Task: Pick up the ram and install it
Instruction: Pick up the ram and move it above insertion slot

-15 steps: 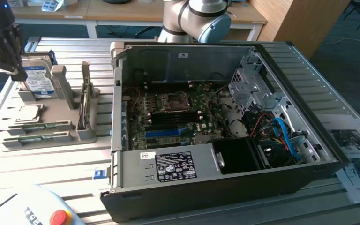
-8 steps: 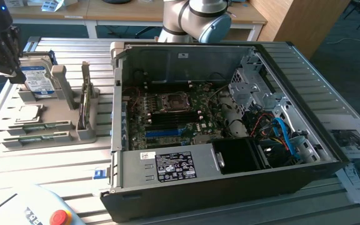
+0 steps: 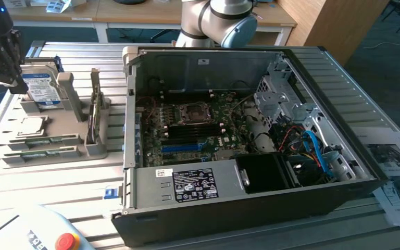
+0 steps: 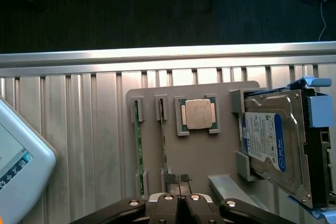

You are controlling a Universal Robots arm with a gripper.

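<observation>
Tip for this step: the tool [image 4: 177, 179] has its jaws pinched together on nothing, so it should spread and square up across the stick before dropping. The ram [image 4: 164, 145] sits in a slot of the grey holder [image 4: 220, 150], toward the holder's edge away from the hard drive [image 4: 265, 140]. The tool's tips hang just by one end of it, probably above it, though that's hard to say.
</observation>
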